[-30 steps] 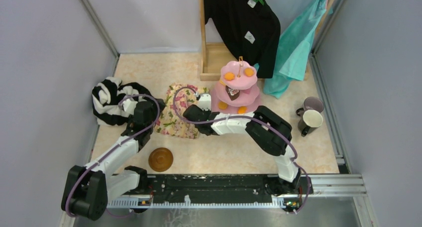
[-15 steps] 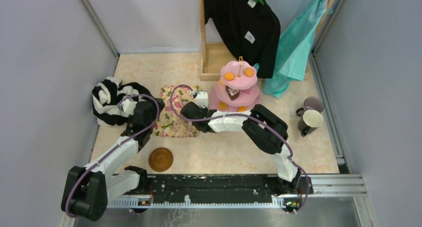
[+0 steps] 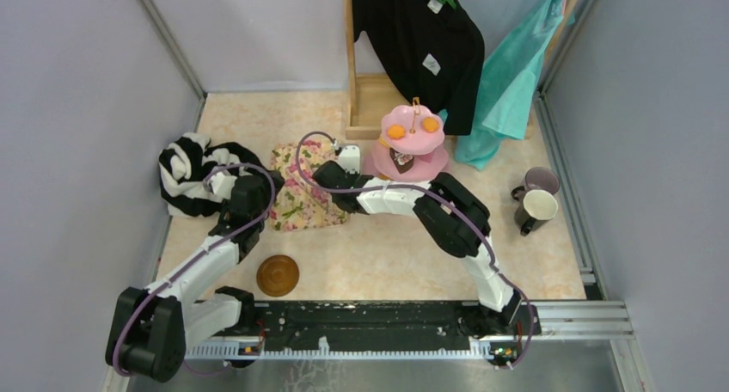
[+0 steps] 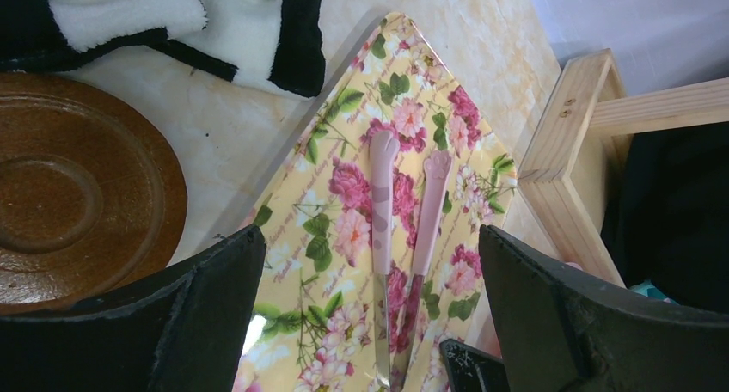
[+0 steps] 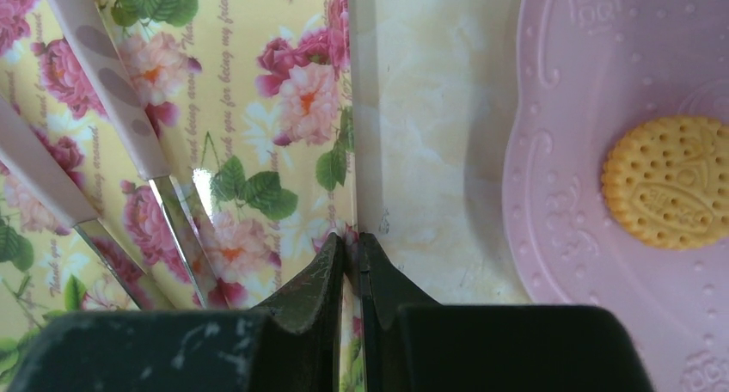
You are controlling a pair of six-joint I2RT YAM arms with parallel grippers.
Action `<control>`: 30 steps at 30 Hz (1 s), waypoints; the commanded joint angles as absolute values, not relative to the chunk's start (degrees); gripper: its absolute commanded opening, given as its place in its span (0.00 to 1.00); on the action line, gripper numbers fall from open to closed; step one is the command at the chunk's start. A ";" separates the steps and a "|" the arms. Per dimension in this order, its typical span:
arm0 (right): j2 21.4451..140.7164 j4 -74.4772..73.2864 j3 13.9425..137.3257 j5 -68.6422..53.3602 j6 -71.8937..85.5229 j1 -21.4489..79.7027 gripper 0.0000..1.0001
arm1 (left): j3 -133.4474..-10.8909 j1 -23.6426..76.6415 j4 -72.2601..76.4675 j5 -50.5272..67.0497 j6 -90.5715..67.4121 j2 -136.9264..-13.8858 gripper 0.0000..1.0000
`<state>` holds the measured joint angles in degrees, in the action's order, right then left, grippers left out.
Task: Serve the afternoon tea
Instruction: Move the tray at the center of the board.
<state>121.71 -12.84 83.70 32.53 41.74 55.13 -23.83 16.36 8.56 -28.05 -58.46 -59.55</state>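
Both jaws of the right gripper [image 5: 352, 241] pinched the floral tray [image 3: 297, 199] edge just beside the pink cake stand [image 3: 413, 141], left gripper [image 4: 370, 237] spread above it; best slid slowly, flat, so the cutlery [image 4: 382, 194] wouldn't roll off

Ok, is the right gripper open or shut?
Shut. The right gripper is clamped on the edge of the floral tray, both fingers pressed against it.

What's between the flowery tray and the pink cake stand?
Only a bare strip of table lies between the flowery tray and the pink cake stand; the right wrist view shows it.
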 commanded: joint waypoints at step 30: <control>142.53 -21.07 122.23 34.40 35.73 47.80 0.00 | -22.83 16.42 9.34 -28.48 -58.86 -59.67 0.98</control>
